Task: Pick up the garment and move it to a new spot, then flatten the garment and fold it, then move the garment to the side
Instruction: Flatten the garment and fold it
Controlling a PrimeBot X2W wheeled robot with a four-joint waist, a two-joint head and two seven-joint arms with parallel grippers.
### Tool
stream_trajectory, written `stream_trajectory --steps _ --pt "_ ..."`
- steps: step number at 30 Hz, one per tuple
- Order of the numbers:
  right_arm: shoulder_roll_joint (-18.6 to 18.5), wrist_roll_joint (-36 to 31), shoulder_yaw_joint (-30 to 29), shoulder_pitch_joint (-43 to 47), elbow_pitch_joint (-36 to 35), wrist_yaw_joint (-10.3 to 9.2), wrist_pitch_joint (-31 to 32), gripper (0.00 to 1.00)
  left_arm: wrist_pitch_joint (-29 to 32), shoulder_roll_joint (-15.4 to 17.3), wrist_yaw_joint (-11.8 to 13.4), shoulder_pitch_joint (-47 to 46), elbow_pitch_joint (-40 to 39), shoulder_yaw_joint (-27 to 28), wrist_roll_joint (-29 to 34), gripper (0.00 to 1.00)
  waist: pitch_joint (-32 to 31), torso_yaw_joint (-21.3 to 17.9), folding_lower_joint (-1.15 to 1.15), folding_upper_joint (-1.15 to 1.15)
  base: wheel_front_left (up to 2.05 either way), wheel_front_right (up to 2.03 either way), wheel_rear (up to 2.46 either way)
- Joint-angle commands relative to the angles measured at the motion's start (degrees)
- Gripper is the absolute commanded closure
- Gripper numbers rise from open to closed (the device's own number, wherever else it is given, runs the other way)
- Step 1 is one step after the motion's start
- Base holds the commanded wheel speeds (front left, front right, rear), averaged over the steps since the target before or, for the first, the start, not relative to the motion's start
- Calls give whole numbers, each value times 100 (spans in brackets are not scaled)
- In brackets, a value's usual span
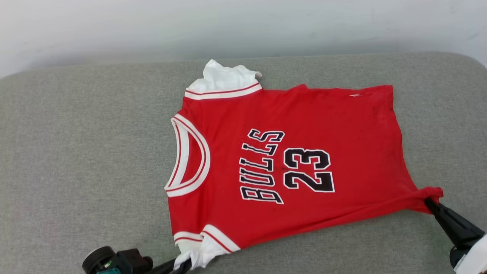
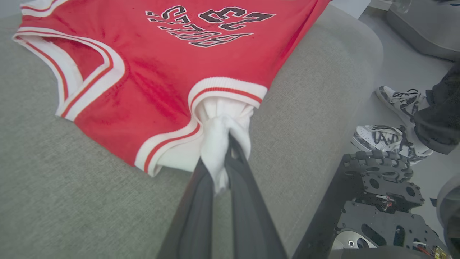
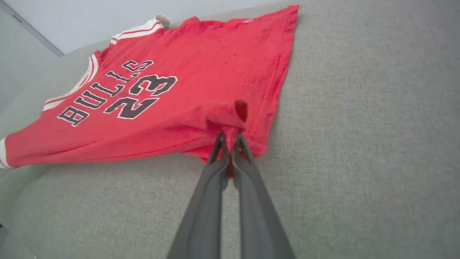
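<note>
- The left gripper (image 2: 224, 144) pinches the shirt's (image 1: 304, 125) white sleeve; the right gripper (image 3: 230, 138) pinches its red hem corner.
- The shirt lies print-up on a grey cushion (image 1: 83, 152).
- Beside the cushion are a dark wheeled base (image 2: 377, 194) and a person's sneakers (image 2: 388, 138).
- A pale wall (image 1: 228, 26) stands behind.

Left gripper (image 2: 220, 154): two long, dark grey matte fingers (image 2: 201, 201), tapering.
Right gripper (image 3: 230, 141): matching slim dark grey fingers (image 3: 206, 201).
Left wrist: black round-knobbed housing (image 1: 99, 258), teal insert (image 1: 108, 271).
Right forearm: pale white shell (image 1: 477, 254).
Base: black perforated plate (image 2: 377, 216), treaded wheel (image 2: 377, 163), thin coloured wires (image 2: 387, 203).
</note>
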Motion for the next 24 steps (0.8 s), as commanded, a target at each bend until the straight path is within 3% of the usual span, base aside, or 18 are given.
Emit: stream_trajectory --steps 1,15,24 --pt "-74 40 -57 130 -67 -11 -2 100 -11 109 5 128 -36 9 -19 100 -14 -16 0 0 0 0 0" --pt "-337 254 -419 816 -873 -10 260 100 131 679 71 397 -971 231 -314 100 164 -42 0 0 0 0 0" --pt "-123 257 -712 509 -1048 -10 541 100 631 1259 20 -245 -1409 356 -458 100 316 -116 0 0 0 0 0"
